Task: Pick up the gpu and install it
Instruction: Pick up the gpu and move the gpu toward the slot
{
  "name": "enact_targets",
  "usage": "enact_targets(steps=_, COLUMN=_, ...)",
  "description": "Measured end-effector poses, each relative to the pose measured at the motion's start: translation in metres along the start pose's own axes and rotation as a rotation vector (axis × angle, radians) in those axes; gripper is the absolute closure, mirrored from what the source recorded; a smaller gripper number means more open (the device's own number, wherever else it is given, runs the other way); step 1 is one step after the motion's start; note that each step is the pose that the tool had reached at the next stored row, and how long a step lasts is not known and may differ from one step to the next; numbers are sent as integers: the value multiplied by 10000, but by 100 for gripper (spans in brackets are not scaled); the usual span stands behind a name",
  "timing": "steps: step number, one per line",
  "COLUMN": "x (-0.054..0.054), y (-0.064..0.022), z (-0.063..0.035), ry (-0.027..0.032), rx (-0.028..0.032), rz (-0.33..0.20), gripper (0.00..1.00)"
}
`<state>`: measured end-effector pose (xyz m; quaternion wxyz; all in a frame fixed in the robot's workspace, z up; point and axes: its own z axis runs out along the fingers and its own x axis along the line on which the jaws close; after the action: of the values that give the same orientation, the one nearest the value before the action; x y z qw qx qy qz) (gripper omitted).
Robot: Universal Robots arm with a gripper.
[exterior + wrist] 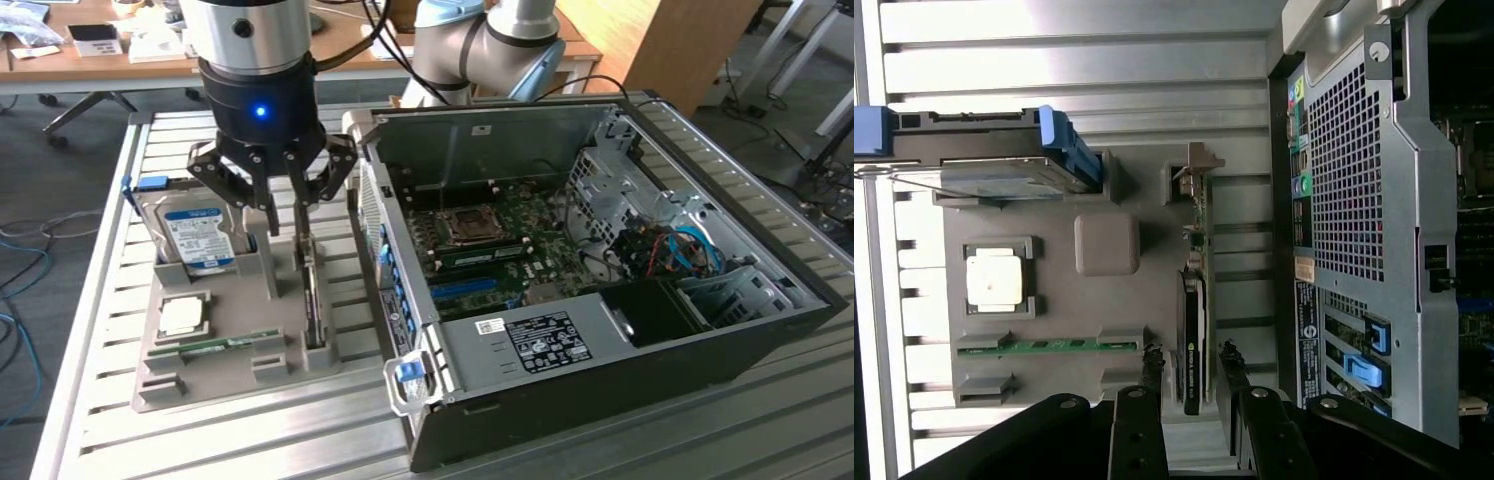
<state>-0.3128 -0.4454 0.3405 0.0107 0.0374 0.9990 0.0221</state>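
The gpu (311, 300) stands on its long edge in a slot of the grey holder tray (234, 372). From the wrist it is a thin dark card (1194, 335) with its silver bracket (1197, 175) at the far end. My gripper (287, 228) hangs right over the card, its black fingers (1151, 368) on either side of the card's near end. Small gaps show on both sides, so my gripper (1190, 362) is open and holds nothing. The open computer case (587, 300) lies on its side at the exterior view's right, motherboard (494, 250) exposed.
In the same tray are a blue-labelled hard drive (198, 235) on edge, a square processor chip (180, 315) and a green memory stick (214, 345). The case's perforated rear panel (1354, 180) is close beside the tray. All rest on a slatted metal table (267, 440).
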Motion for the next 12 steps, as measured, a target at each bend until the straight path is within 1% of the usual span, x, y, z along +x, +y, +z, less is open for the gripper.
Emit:
enact_targets(steps=5, x=0, y=-1, z=23, ry=-1, rx=-1, rz=0, gripper=64)
enact_targets(steps=12, x=2, y=-4, z=99, ry=-1, rx=0, rz=0, gripper=64)
